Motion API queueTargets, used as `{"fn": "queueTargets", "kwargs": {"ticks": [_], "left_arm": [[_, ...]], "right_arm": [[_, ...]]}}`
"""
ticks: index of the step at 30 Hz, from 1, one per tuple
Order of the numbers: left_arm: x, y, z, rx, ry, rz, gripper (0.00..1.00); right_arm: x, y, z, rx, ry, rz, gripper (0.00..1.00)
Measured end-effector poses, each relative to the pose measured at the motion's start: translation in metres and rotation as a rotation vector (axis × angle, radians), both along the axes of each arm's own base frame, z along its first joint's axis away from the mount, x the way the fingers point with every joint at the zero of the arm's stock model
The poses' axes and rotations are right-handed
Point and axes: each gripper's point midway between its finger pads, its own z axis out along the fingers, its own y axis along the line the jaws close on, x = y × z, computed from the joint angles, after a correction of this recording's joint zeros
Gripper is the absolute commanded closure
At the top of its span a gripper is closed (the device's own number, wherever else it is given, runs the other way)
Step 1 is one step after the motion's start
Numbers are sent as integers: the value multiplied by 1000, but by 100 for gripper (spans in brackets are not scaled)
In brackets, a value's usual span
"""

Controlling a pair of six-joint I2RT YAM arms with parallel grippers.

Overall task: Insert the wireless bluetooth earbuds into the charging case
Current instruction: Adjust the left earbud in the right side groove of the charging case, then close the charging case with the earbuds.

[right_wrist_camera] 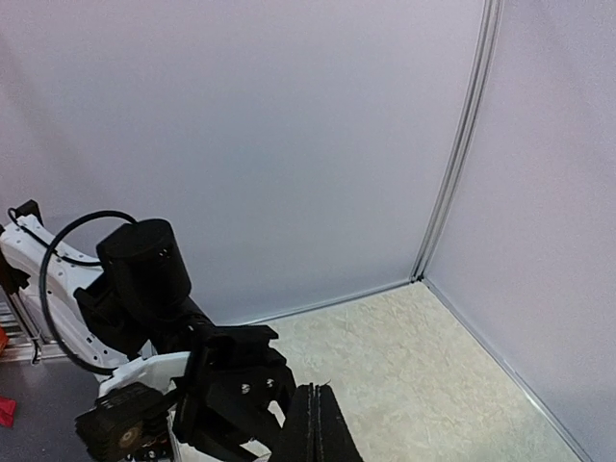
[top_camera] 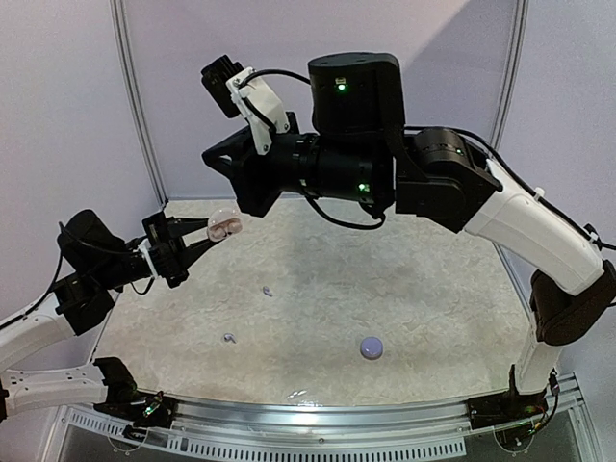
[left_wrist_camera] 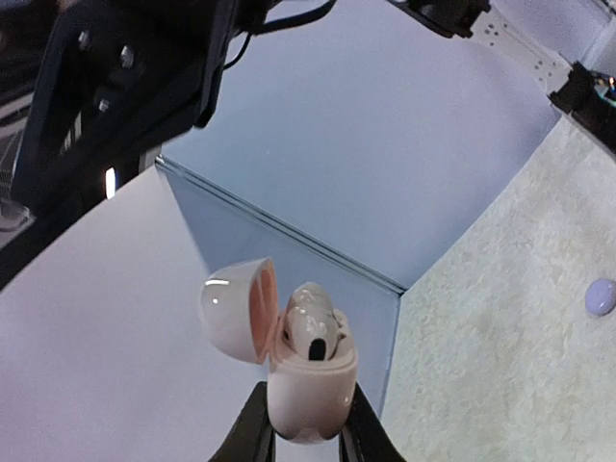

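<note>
The charging case (top_camera: 224, 226) is pale, rounded and small. My left gripper (top_camera: 207, 232) is shut on its base and holds it in the air above the table's far left, lid open. In the left wrist view the case (left_wrist_camera: 310, 385) sits upright between the fingers (left_wrist_camera: 252, 428), with the lid (left_wrist_camera: 234, 308) swung left. A glossy whitish piece with a dark spot (left_wrist_camera: 313, 325) sits in its opening and looks like a seated earbud. Two tiny pale earbud-like pieces (top_camera: 268, 290) (top_camera: 228, 338) lie on the table. My right gripper (top_camera: 208, 155) (right_wrist_camera: 313, 419) is shut, empty and raised high.
A small round lavender object (top_camera: 372, 347) lies on the table near the front middle; it also shows in the left wrist view (left_wrist_camera: 600, 296). The speckled beige table (top_camera: 423, 289) is walled at the back and sides. The right arm (top_camera: 385, 164) spans across above the table's back.
</note>
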Motion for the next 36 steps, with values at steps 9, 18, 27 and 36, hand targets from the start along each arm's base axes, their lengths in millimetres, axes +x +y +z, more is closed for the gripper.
{"fn": "queueTargets", "kwargs": {"ticks": [9, 18, 27, 36], "left_arm": [[1, -4, -11, 148, -295, 46, 100], [9, -3, -22, 194, -269, 75, 100], [11, -3, -29, 94, 97, 14, 100], [3, -12, -11, -148, 719, -229, 100]], "right_arm": [[1, 24, -83, -216, 105, 31, 100], [-11, 11, -118, -298, 212, 37, 100], [-8, -19, -88, -217, 208, -31, 12], [-7, -72, -47, -63, 165, -7, 1]]}}
